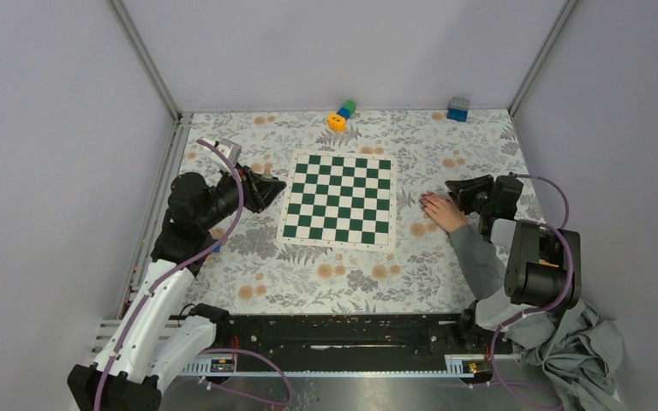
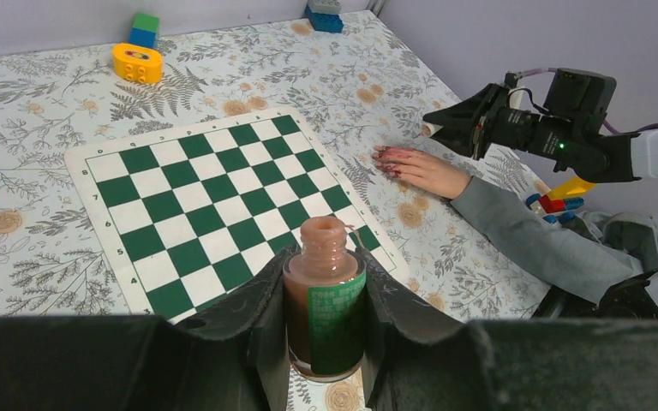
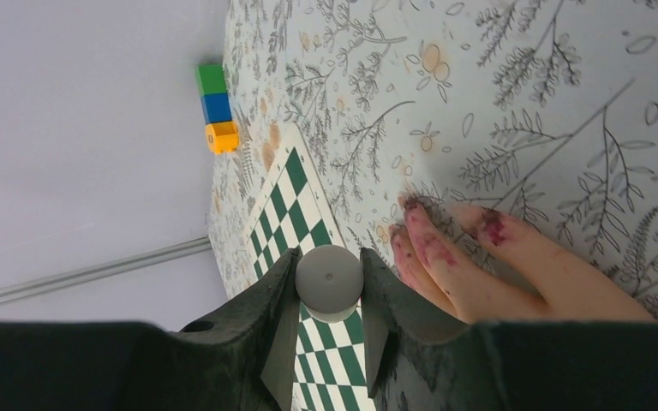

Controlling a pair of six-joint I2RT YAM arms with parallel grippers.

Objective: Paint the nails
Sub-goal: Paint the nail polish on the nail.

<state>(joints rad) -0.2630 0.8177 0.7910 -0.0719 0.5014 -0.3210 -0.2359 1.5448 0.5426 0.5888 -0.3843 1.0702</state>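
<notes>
Gripping an open nail polish bottle (image 2: 326, 312), the left hand (image 2: 324, 282) sits left of the chessboard (image 1: 338, 199); the right hand (image 3: 330, 287) clamps a grey cap (image 3: 329, 276) near the reddish nails (image 3: 490, 227), centre right, on the counter (image 1: 308, 274).

Green-white chessboard (image 1: 338, 200), reddish-pink nails (image 2: 387, 157), grey sleeve (image 2: 523, 231)

The chessboard (image 1: 338, 199) lies midway on the table (image 1: 480, 145); the human hand (image 1: 442, 211) rests right of it, toy blocks (image 1: 341, 114) behind it.
</notes>
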